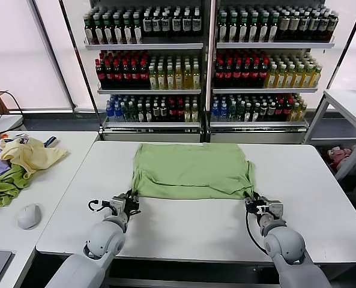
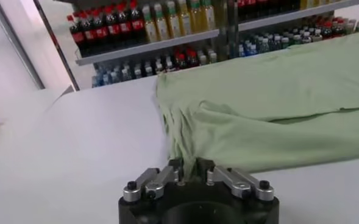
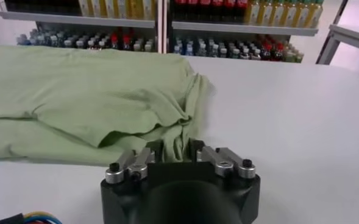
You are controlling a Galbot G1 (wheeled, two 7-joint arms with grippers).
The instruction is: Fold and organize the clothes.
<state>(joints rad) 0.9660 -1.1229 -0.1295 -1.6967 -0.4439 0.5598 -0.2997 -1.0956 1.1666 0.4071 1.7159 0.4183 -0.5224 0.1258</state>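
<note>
The left claw (image 1: 131, 200) is pinched together on the near left corner of the polo shirt (image 1: 191, 170), and the right claw (image 1: 251, 201) is clamped on the near right corner (each wrist view shows cloth bunched between the fingers). The shirt lies folded into a wide band on the middle of the white surface (image 1: 184, 231), its long axis running parallel to the near edge, its far edge reaching the surface's far edge. It is soft, light green cotton, smooth on top and creased at both gripped corners. Beyond the far edge stand shelves of bottles (image 1: 208, 60). On a neighbouring table by the left edge lie a pale yellow garment (image 1: 30, 155), a darker green cloth (image 1: 5, 186) and a grey mouse (image 1: 29, 216).
</note>
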